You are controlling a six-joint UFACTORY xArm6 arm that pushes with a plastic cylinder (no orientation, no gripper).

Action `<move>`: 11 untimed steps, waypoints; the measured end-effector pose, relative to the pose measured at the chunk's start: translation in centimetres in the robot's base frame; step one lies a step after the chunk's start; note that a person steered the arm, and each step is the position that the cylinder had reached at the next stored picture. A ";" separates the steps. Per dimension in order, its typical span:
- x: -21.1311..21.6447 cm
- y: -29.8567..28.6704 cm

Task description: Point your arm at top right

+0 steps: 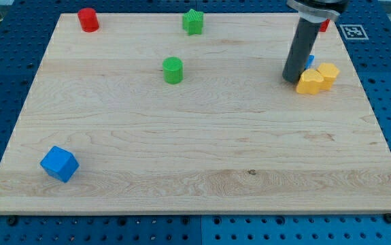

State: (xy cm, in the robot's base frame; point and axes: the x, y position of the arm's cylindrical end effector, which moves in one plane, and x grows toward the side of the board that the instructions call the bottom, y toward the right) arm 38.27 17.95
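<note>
My tip [292,79] rests on the wooden board [195,163] at the view's right, below the top right corner. It touches or nearly touches the left side of two yellow blocks [317,77] that sit together. A small blue block [310,60] shows partly from behind the rod. A red block [324,26] is mostly hidden behind the rod near the top right corner.
A red cylinder [88,19] stands at the top left. A green star-shaped block [193,22] is at the top middle. A green cylinder [173,70] is below it. A blue cube [60,164] sits at the bottom left. A marker tag [351,31] lies off the board.
</note>
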 end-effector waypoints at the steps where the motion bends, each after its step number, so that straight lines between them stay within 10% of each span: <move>1: 0.0 1.0; 6: -8.7 -2.5; 9: -9.6 14.0; 11: -19.2 14.6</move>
